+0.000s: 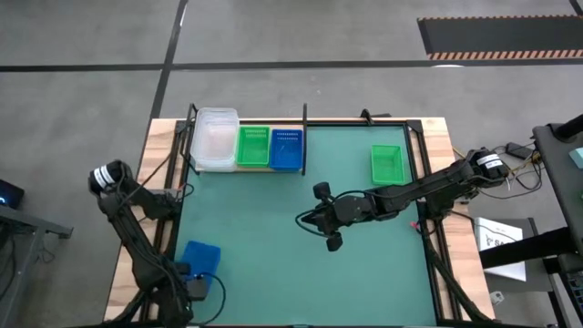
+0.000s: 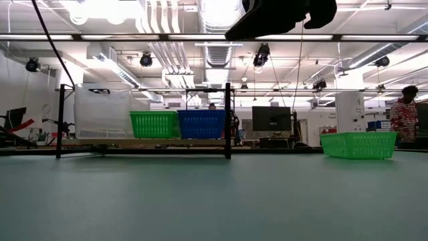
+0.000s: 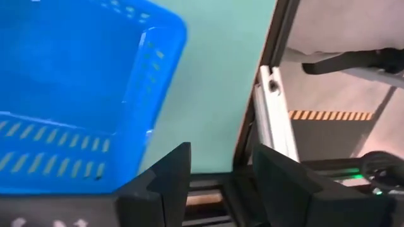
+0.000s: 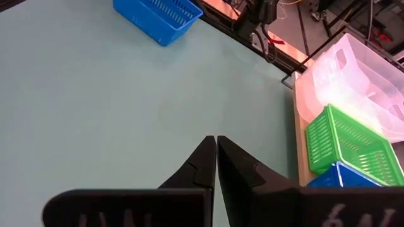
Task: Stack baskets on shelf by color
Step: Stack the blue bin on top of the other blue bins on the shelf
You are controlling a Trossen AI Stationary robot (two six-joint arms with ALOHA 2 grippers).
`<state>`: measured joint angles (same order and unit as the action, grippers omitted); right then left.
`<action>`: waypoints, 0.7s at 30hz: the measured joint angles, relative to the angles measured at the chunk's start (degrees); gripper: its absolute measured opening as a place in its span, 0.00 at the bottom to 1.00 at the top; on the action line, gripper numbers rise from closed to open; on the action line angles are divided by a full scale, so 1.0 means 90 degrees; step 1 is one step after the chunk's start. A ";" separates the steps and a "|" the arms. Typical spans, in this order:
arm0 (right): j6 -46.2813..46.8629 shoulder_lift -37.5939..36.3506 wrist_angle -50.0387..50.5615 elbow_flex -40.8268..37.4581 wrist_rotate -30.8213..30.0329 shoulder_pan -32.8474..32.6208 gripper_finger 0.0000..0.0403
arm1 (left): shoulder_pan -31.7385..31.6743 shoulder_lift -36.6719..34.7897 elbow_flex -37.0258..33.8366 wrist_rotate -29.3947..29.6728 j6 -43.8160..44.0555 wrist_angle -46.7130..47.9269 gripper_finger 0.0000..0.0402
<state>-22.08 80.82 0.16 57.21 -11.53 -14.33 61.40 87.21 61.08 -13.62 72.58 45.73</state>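
A: Three piles are sitting side by side on the shelf (image 1: 248,168) at twelve o'clock on the bench (image 1: 301,273): the clear baskets (image 1: 215,138) at the left end, the green basket (image 1: 253,146) in the middle, the blue basket (image 1: 285,148) touching it on the right.

B: And off the shelf?

A: A loose green basket (image 1: 387,163) is lying toward two o'clock on the green mat (image 1: 273,237), well apart from the shelf. A loose blue basket (image 1: 200,257) is resting at seven o'clock, near the mat's corner.

B: Where are the grippers working?

A: The left gripper (image 3: 218,183) is hanging just beside that loose blue basket, its jaws standing apart and holding nothing. The right gripper (image 1: 328,223) is hovering over the mat's centre, fingers pressed together, empty.

B: Anyone behind?

A: A person (image 2: 404,114) is standing in the room, far right.
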 joint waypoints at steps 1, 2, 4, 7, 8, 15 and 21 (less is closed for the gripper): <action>0.0011 0.0000 0.0001 0.0000 0.0000 0.0000 0.02 | -0.0007 -0.0047 0.0000 0.0022 -0.0052 0.0101 0.38; 0.0029 0.0000 0.0000 0.0000 0.0000 0.0000 0.02 | -0.0007 -0.0106 0.0000 0.0098 -0.0125 0.0196 0.38; 0.0058 0.0000 0.0003 0.0000 0.0000 0.0000 0.02 | -0.0025 -0.0194 0.0002 0.0375 -0.0289 0.0326 0.38; 0.0053 0.0000 -0.0003 0.0000 0.0000 0.0000 0.02 | -0.0035 -0.0233 -0.0006 0.0718 -0.0621 0.0589 0.38; 0.0055 0.0000 -0.0003 0.0000 0.0000 0.0000 0.02 | -0.0036 -0.0233 -0.0018 0.0735 -0.0750 0.0657 0.38; 0.0143 0.0000 0.0000 0.0000 0.0000 0.0000 0.02 | -0.0019 -0.0196 -0.0196 0.0718 -0.1273 0.0817 0.38; 0.0220 0.0000 0.0100 0.0000 0.0000 0.0000 0.02 | -0.0019 -0.0196 -0.0369 0.0746 -0.1529 0.0779 0.38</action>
<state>-20.10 80.82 1.06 57.21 -11.53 -14.33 61.23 85.45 57.76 -6.91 58.82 52.74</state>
